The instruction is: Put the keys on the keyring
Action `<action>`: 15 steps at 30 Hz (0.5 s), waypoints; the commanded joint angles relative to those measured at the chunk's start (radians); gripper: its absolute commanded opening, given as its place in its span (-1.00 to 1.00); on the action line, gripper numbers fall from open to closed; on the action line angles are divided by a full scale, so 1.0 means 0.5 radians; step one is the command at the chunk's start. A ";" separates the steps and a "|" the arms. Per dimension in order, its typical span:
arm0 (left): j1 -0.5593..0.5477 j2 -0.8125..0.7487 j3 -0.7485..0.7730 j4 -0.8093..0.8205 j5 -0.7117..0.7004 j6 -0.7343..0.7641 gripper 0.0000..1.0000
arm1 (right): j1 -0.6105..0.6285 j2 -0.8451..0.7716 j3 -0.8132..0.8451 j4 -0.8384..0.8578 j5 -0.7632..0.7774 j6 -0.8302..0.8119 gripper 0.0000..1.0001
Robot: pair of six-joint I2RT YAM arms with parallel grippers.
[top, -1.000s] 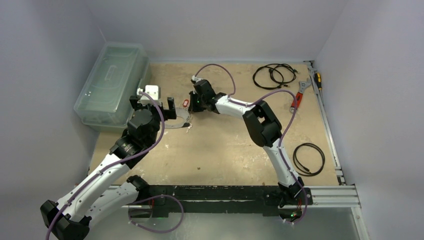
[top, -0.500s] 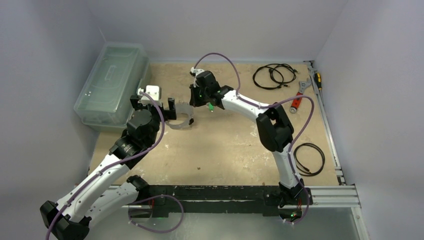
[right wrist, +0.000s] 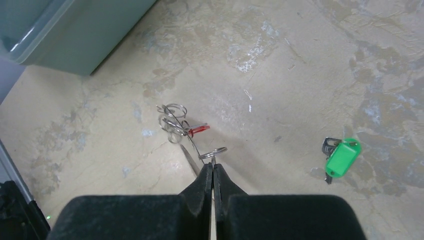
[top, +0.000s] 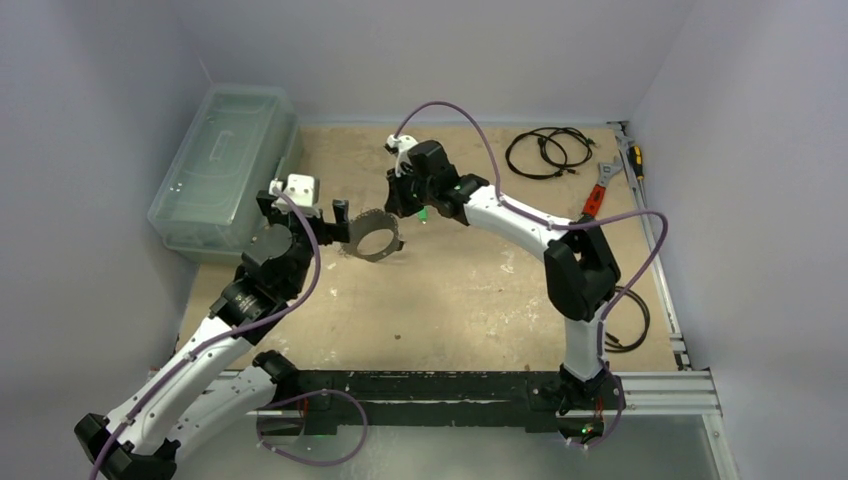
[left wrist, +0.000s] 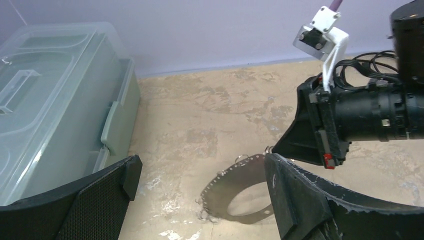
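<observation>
Logged right gripper (right wrist: 212, 169) clamped on keyring (left wrist: 227, 182) rim; left gripper (left wrist: 202, 167) jaws wide apart at ring's 9 o'clock; green-tagged key (right wrist: 342, 157) at 1 o'clock.

Left tool (left wrist: 202, 167) spread wide, right tool (right wrist: 212, 169) pinched shut

Tilted silvery keyring (top: 375, 220) bears a red-tagged key (right wrist: 199, 129); green-tagged key (right wrist: 342, 157) lies apart.

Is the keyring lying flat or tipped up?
Tipped up. The shut right tool pinches the keyring at its rim and holds that side raised; whether the low side touches the table, cannot tell.
</observation>
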 commanded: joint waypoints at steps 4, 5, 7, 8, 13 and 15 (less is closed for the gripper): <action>0.005 -0.061 -0.005 0.057 0.146 0.084 0.94 | 0.007 -0.394 -0.245 0.322 -0.109 -0.151 -1.00; 0.007 -0.067 -0.006 0.056 0.168 0.090 0.94 | 0.007 -0.432 -0.271 0.336 -0.108 -0.168 -1.00; 0.007 -0.080 -0.007 0.056 0.212 0.098 0.94 | 0.006 -0.513 -0.326 0.360 -0.110 -0.208 -1.00; 0.006 -0.089 -0.010 0.059 0.252 0.099 0.94 | 0.007 -0.569 -0.359 0.369 -0.113 -0.234 -1.00; 0.006 -0.149 -0.035 0.099 0.515 0.176 0.93 | 0.006 -0.790 -0.461 0.379 -0.113 -0.343 -1.00; 0.005 -0.174 -0.052 0.107 0.628 0.196 0.93 | 0.007 -0.891 -0.509 0.387 -0.113 -0.388 -1.00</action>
